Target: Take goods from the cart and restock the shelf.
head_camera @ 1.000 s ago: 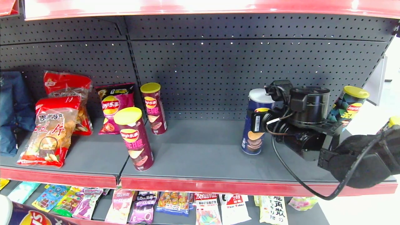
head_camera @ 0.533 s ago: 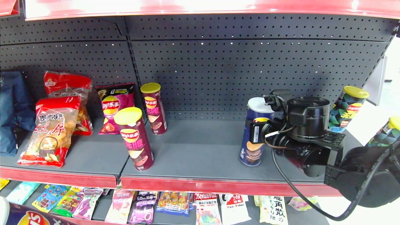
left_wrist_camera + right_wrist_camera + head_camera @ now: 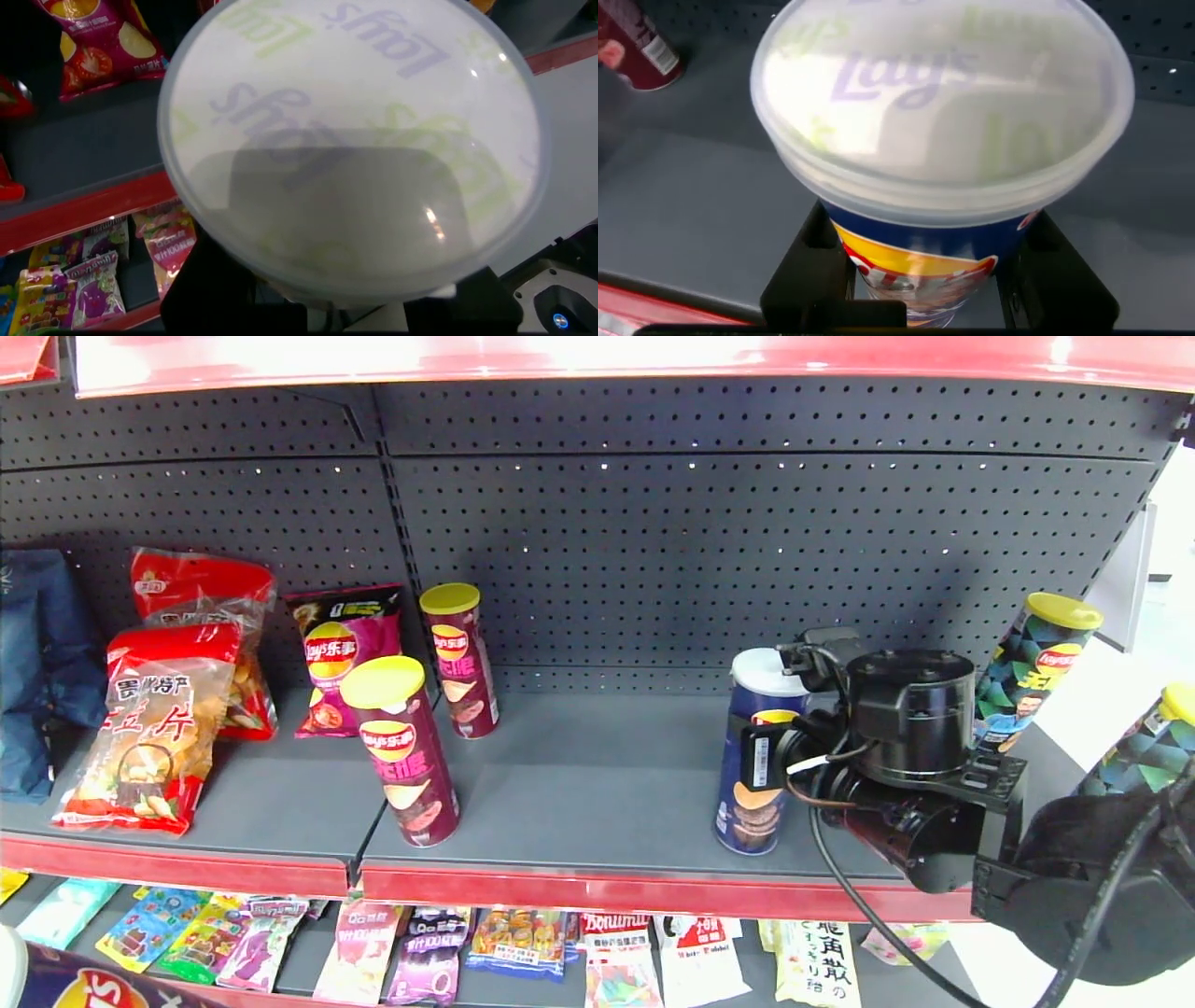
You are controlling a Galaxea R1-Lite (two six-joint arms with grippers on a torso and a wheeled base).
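The blue can [image 3: 761,775] is clasped upright by the right gripper [image 3: 936,273], near the front edge of the shelf [image 3: 597,784]. Whether it touches the board cannot be judged. The left gripper [image 3: 327,313] is covered by a second can [image 3: 350,140], so its grip cannot be told.

Blue can [image 3: 758,761]: the side toward the right gripper [image 3: 924,294] is covered by the wrist housing. In the right wrist view its lid masks most of the body and the line of grip, and the lid print is blurred. Second can [image 3: 350,149], in the left gripper [image 3: 336,313]: body hidden beneath its own lid, lettering smeared. Yellow-lidded can [image 3: 1144,747], just beyond the right gripper's wrist: cut by the picture's edge and the arm. Packets [image 3: 523,943], on the lower shelf below the right gripper: cut off at the bottom edge.
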